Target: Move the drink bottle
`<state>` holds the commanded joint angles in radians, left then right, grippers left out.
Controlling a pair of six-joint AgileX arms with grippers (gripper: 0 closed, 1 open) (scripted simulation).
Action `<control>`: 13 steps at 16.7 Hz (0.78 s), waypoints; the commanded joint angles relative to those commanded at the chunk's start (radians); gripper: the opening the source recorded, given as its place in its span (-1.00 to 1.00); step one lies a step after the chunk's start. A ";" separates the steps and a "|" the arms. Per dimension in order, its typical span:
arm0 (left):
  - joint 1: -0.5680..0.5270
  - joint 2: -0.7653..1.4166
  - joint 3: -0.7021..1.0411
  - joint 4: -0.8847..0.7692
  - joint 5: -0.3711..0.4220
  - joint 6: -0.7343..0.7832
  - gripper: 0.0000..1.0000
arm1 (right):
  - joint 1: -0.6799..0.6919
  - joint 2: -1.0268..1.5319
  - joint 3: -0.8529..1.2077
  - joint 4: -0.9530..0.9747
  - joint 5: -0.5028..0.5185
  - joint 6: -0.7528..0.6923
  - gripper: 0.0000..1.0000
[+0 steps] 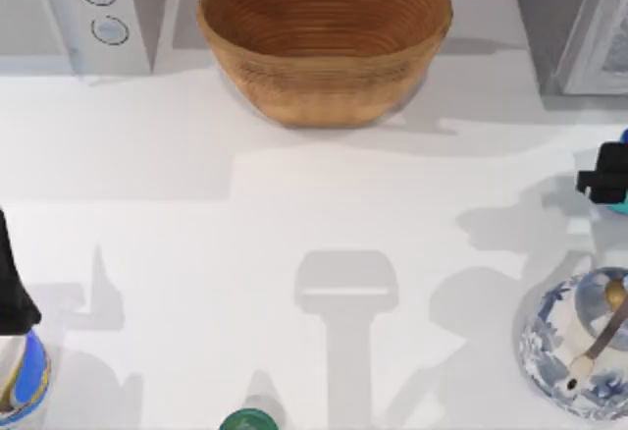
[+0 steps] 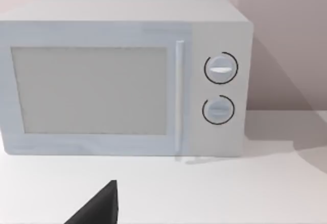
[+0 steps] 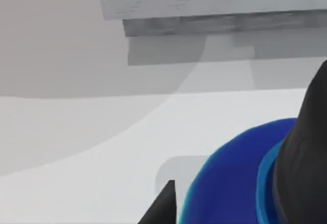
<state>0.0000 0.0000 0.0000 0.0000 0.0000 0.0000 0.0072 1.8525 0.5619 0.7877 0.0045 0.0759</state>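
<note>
The drink bottle (image 1: pixel 620 206) is at the table's right edge, with a strip of cyan body and a bit of dark blue showing around my right gripper (image 1: pixel 603 179). That gripper is shut on the bottle. In the right wrist view the bottle's blue shoulder (image 3: pixel 230 183) looms very close, pressed beside one black fingertip (image 3: pixel 164 203), with a dark shape at its other side. My left arm (image 1: pixel 12 288) stays parked at the table's left edge.
A large woven bowl (image 1: pixel 324 37) stands at the back centre. A white microwave (image 1: pixel 69 8) (image 2: pixel 127 81) sits at the back left and a grey appliance (image 1: pixel 574 23) at the back right. A blue-and-white jar (image 1: pixel 574 351) is front right, a green-topped item (image 1: pixel 247 420) front centre.
</note>
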 joint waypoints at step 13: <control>0.000 0.000 0.000 0.000 0.000 0.000 1.00 | 0.000 0.000 0.000 0.000 0.000 0.000 1.00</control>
<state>0.0000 0.0000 0.0000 0.0000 0.0000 0.0000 0.0072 1.8525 0.5619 0.7877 0.0045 0.0759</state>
